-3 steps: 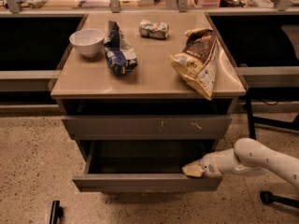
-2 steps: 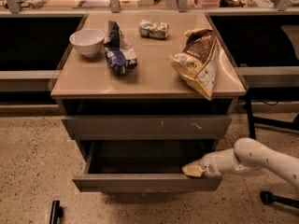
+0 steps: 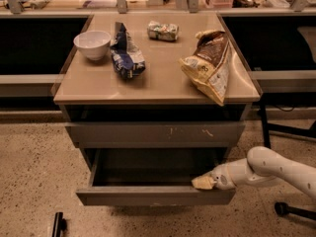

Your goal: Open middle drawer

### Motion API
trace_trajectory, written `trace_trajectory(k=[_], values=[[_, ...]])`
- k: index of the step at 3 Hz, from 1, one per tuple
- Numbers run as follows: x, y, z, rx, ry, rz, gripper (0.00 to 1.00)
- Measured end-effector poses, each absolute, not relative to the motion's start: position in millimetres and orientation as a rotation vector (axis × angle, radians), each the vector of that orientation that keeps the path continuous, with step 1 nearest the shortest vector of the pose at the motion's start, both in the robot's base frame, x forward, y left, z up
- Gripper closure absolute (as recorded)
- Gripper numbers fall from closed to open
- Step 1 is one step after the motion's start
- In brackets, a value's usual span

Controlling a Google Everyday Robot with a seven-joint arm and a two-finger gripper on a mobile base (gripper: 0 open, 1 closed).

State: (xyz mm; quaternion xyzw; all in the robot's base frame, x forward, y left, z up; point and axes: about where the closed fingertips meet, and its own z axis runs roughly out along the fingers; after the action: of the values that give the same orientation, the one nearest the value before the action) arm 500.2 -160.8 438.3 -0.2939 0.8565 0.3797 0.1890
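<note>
The middle drawer (image 3: pixel 155 195) is pulled out from the cabinet. Its plain grey front faces me and its bare grey box interior (image 3: pixel 148 168) is open to view. My gripper (image 3: pixel 203 182) comes in from the right on a white arm (image 3: pixel 276 169). Its yellowish tip rests at the top edge of the drawer front, near its right end, just inside the box. The taller drawer with pale scratch marks (image 3: pixel 155 134) sits above it, pushed in. The lowest drawer is hidden behind the open one.
On the cabinet top (image 3: pixel 158 85) are a white bowl (image 3: pixel 92 43), a blue snack bag (image 3: pixel 126 56), a small green packet (image 3: pixel 163 30) and a brown-yellow chip bag (image 3: pixel 212 63). Dark shelving flanks the cabinet. A black chair base (image 3: pixel 289 209) stands at the right on the speckled floor.
</note>
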Motion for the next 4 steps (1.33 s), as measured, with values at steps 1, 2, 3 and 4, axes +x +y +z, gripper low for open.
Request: trace_trajectory(k=[1, 2, 3, 4], values=[[486, -161, 437, -0.809, 2.417, 1.111, 1.0], [486, -161, 440, -0.809, 2.417, 1.111, 1.0], [459, -156, 436, -0.834, 2.448, 1.148, 1.0], [460, -156, 440, -0.834, 2.448, 1.148, 1.0]])
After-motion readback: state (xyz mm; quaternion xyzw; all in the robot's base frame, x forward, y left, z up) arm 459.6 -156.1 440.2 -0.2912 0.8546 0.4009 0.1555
